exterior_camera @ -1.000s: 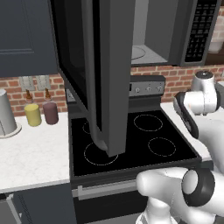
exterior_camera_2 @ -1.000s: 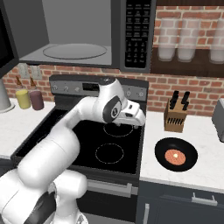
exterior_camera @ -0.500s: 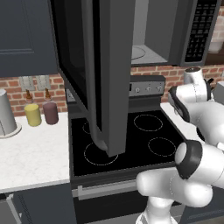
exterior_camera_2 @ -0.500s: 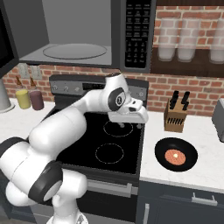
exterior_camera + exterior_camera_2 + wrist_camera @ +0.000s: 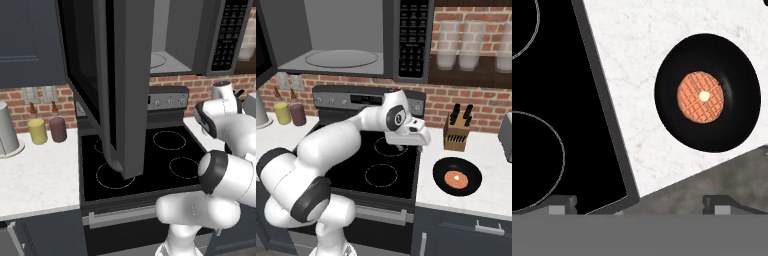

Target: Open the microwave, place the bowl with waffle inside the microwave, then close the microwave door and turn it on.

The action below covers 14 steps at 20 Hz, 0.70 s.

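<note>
Hand view, gripper (image 5: 640, 205) jaws apart above counter (image 5: 642, 75), bowl with waffle (image 5: 708, 99) untouched, microwave door (image 5: 112, 85) open

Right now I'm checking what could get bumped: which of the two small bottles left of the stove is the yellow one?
The yellow bottle is the outer one, nearer the grey canister. The dark red bottle stands between it and the stove.

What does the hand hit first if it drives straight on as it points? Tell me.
Probably the white counter between the stove and the bowl with waffle; the open hand aims down there, though depth is unclear.
</note>
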{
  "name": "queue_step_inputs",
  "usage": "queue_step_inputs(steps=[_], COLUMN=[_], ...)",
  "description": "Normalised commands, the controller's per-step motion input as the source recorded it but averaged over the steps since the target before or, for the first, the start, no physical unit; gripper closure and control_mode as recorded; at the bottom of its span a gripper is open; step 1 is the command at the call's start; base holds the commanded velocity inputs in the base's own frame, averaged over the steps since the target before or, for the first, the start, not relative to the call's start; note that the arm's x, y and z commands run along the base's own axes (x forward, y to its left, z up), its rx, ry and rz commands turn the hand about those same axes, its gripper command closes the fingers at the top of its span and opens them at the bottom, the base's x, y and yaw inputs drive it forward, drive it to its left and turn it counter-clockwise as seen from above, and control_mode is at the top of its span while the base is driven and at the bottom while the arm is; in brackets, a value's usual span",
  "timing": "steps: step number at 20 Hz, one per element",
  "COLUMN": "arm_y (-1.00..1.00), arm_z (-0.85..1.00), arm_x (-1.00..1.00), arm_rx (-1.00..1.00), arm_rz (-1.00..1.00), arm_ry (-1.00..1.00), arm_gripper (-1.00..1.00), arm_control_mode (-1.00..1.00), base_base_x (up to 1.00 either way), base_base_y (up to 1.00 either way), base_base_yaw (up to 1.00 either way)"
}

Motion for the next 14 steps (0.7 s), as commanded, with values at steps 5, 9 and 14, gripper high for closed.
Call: queue_step_inputs(steps=[5,9,14], arm_y=[-0.15,-0.14,-0.22], arm_z=[-0.31,-0.18,-0.09], arm_x=[0.0,0.01,0.11], arm_rx=[0.02,0.06,0.03], arm_rz=[0.0,0.0,0.0], arm_ry=[-0.01,-0.05,-0.02], arm_gripper=[-1.0,-1.0,-1.0], arm_control_mode=[-1.0,-1.0,-1.0], base_base_x=[0.0,0.0,0.0], base_base_y=[0.0,0.0,0.0], base_base_yaw=[0.0,0.0,0.0])
